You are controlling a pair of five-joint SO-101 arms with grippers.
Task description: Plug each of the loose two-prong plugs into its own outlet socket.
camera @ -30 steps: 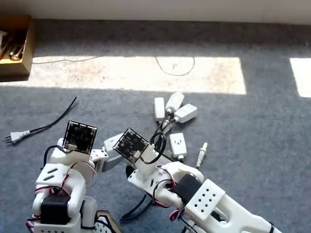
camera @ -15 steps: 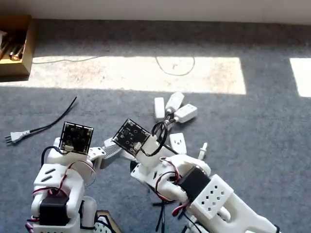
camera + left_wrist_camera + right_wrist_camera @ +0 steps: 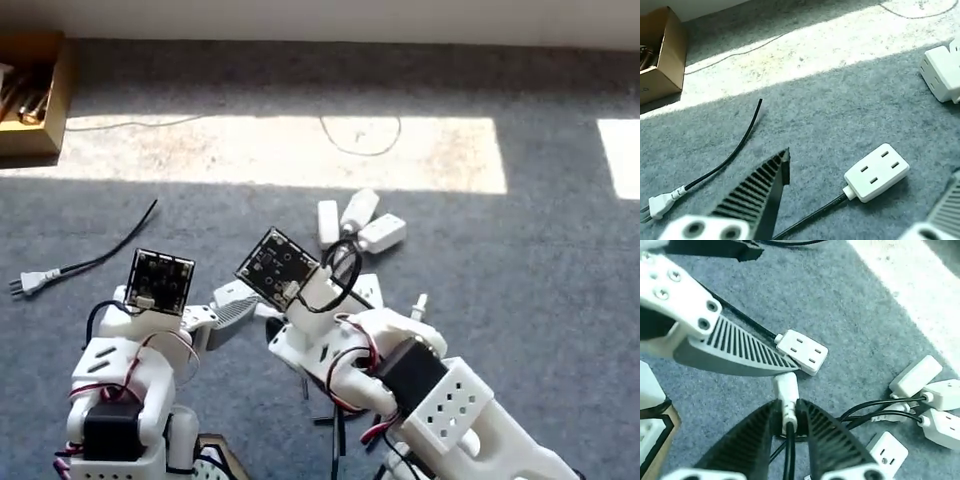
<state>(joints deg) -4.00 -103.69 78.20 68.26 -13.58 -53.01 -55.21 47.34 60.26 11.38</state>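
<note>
Right wrist view: my right gripper (image 3: 787, 412) is clamped on a plug (image 3: 786, 387), socket (image 3: 802, 351) near its one o'clock, left gripper (image 3: 870, 165) wide open, empty; next I align prongs, push.

Hard sunlight band (image 3: 290, 155) across the carpet (image 3: 520, 300), blown out near white. Second patch (image 3: 620, 150) at the right edge. Rest of the carpet shaded, even, fairly dim. Left wrist view: soft shadow beside the white outlet socket (image 3: 876, 172). Right wrist view: same glare in one corner.
</note>
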